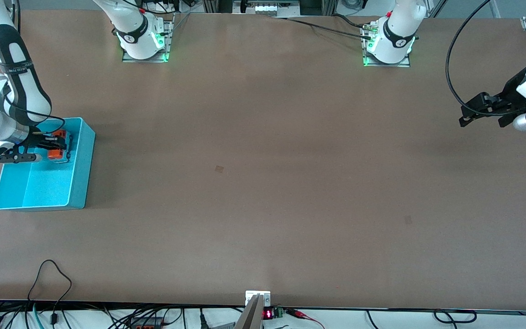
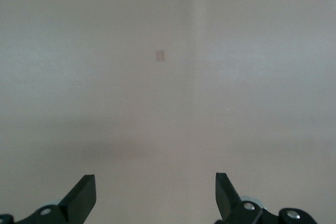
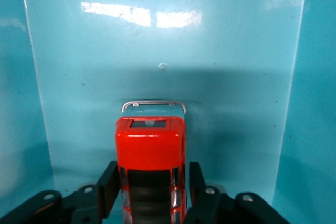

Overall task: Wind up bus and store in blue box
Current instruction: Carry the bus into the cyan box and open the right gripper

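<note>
The orange-red bus (image 1: pixel 57 146) sits inside the blue box (image 1: pixel 80 169) at the right arm's end of the table, in the part of the box farther from the front camera. My right gripper (image 1: pixel 62 147) reaches down into the box and straddles the bus. In the right wrist view the bus (image 3: pixel 150 148) lies on the box floor (image 3: pixel 157 51) between the fingers (image 3: pixel 107 182), which stand slightly apart from its sides, so the gripper (image 3: pixel 152 182) is open. My left gripper (image 1: pixel 466 116) waits above the table at the left arm's end, open and empty (image 2: pixel 156 187).
Small square marks show on the brown tabletop (image 1: pixel 219 169) (image 2: pixel 160 55). Cables and a small mount (image 1: pixel 257 299) run along the table edge nearest the front camera. The arm bases (image 1: pixel 144 39) (image 1: pixel 388 43) stand at the edge farthest from it.
</note>
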